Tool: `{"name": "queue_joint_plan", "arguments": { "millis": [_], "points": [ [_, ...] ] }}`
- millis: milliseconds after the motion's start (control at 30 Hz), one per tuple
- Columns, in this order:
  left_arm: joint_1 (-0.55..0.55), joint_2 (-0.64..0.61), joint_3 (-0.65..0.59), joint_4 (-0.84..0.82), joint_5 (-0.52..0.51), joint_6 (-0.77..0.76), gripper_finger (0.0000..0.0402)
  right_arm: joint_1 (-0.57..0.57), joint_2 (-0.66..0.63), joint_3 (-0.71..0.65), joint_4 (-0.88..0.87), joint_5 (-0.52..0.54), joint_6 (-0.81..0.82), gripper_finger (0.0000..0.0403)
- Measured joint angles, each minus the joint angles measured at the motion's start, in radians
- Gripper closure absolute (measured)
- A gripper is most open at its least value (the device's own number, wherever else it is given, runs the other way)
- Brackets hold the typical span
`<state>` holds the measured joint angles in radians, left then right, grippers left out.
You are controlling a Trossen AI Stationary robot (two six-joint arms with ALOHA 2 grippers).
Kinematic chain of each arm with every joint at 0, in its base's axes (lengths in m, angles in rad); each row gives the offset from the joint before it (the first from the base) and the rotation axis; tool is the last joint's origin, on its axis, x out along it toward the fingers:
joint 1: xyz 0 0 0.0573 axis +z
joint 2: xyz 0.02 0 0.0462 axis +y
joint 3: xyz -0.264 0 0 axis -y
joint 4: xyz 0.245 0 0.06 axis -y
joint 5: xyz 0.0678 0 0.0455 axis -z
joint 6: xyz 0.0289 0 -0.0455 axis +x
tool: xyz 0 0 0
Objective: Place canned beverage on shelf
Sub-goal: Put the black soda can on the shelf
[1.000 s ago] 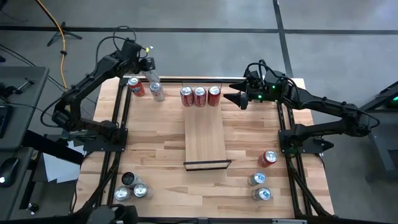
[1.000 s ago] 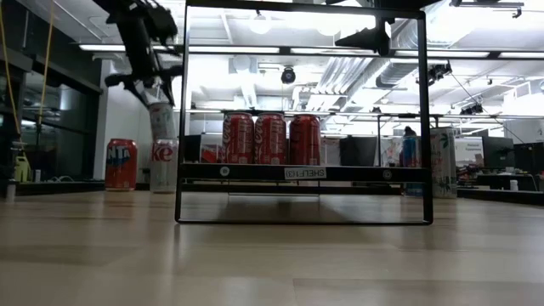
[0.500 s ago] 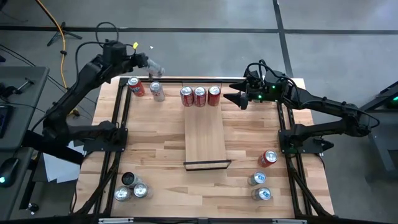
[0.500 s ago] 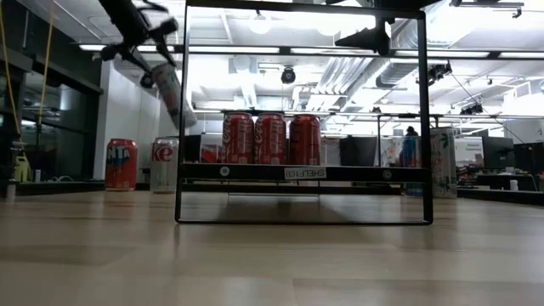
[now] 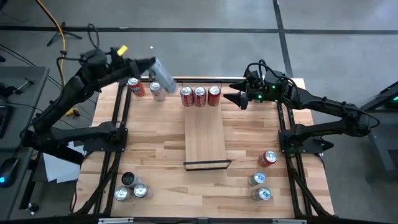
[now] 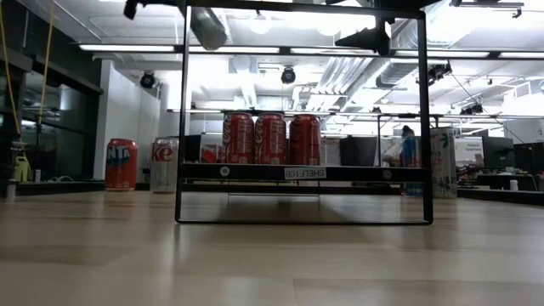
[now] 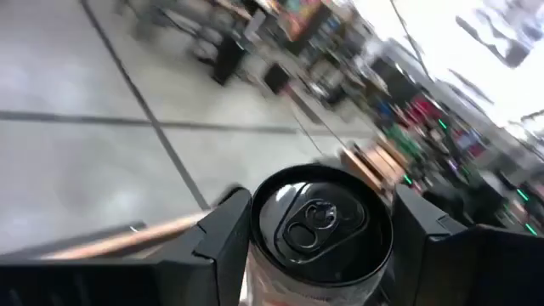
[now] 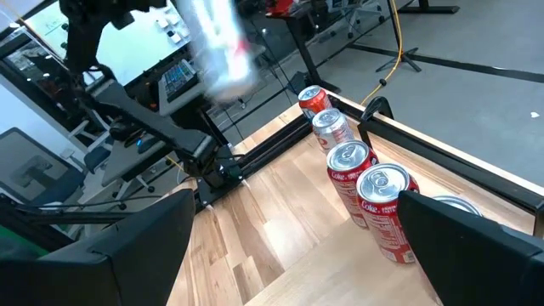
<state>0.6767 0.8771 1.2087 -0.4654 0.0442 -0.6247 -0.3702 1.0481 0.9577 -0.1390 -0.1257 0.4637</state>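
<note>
Low view across the pale wooden desk (image 6: 272, 263), toward a black-railed shelf (image 6: 302, 172).
Three red cylindrical cans (image 6: 271, 138) stand side by side on the shelf. Left of its frame, on the desk, a red can (image 6: 121, 164) stands beside a silver can (image 6: 165, 164). A silver can (image 6: 206, 27) hangs tilted near the top edge.

High view straight down over table; low view level at tabletop; both share shelf (image 5: 205, 140) cans (image 6: 271, 138).
</note>
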Motion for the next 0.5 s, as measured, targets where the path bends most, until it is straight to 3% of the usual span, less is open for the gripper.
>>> {"name": "queue_joint_plan", "arguments": {
  "millis": [133,300,500],
  "points": [
    [-0.145,0.041,0.0,-0.023,-0.048,0.018,0.0241,-0.002,0.0,0.0,0.0,0.001,0.0,0.0009],
    [-0.312,0.166,0.0,-0.006,-0.202,0.116,0.0241,-0.003,0.0,0.0,0.0,0.017,0.0,0.0009],
    [-0.485,0.308,0.0,0.058,-0.285,0.189,0.0241,-0.003,0.0,0.0,0.0,0.017,0.0,0.0009]
  ]
}}
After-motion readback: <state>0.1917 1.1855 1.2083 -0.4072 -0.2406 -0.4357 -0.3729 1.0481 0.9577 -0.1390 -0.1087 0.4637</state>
